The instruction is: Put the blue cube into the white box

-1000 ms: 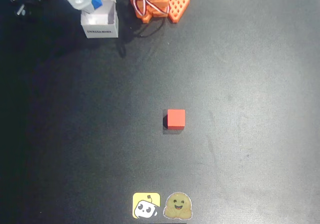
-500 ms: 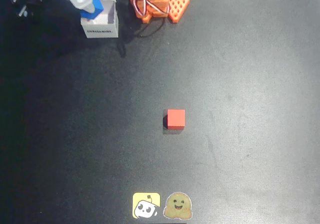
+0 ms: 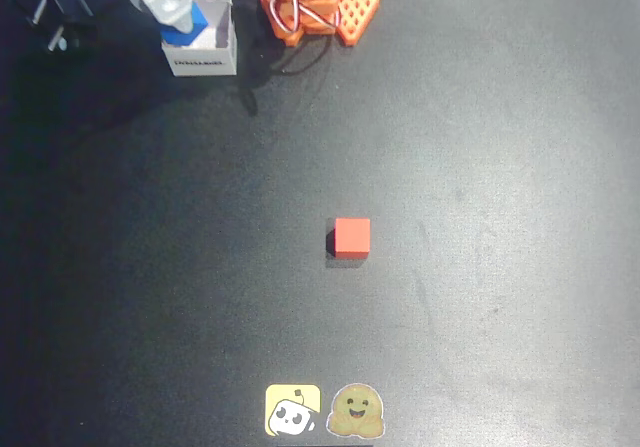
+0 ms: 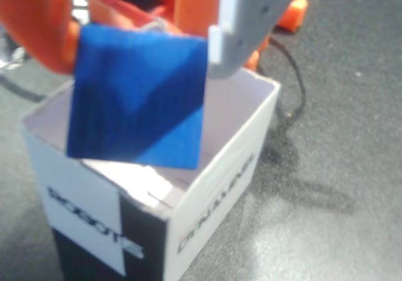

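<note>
Matte black tabletop (image 3: 480, 167); jaws clamped on smooth blue cube (image 4: 138, 99) above thin-walled white box (image 4: 207, 187).

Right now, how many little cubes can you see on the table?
2. The red cube sits alone mid-table. The blue cube is held in the hand above the open white box, top left in the overhead view.

Bright orange printed plastic arm base (image 3: 318, 2) with a perforated grid plate, red and white cables looping over it. Pale grey-white plastic gripper (image 4: 135, 42), one finger orange, one light grey.
</note>
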